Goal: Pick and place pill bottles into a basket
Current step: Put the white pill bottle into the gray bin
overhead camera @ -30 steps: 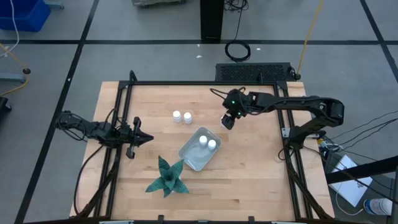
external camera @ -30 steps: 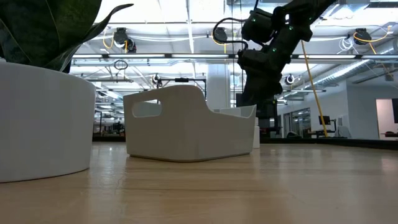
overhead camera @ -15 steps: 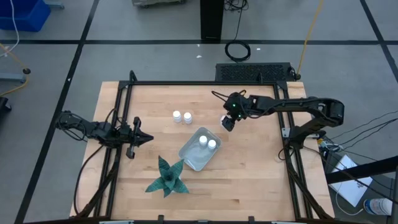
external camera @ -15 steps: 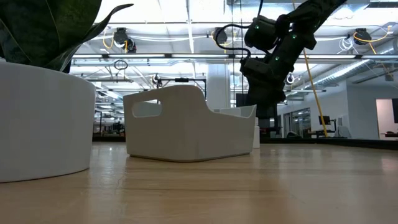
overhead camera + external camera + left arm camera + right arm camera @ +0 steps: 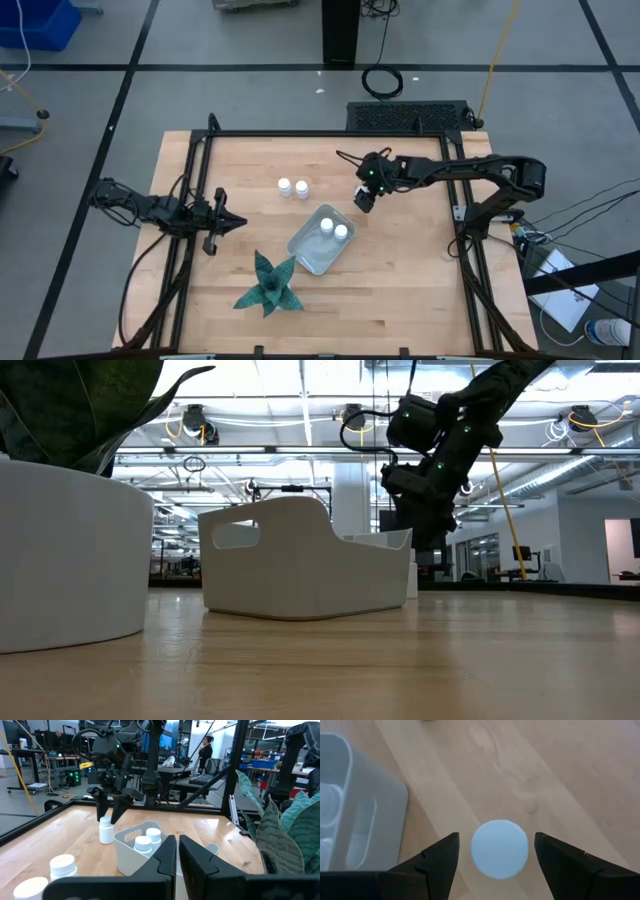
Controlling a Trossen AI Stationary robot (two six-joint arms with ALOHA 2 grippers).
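Note:
The basket lies mid-table with two pill bottles standing in it. Two more bottles stand on the wood to its far left. A fifth bottle stands upright on the table just beyond the basket's far right corner. My right gripper hangs open over that bottle, slanting down, one finger on either side of the cap with a gap at each. My left gripper is shut at the table's left edge, pointing level across the table.
A green spiky plant in a white pot stands near the front edge, near-left of the basket. The black frame rails run along the table's edges. Bare wood lies to the right of the basket.
My right gripper has come down toward the bottle beside the basket, staying open and keeping its slant. The bottles and the basket have not moved.

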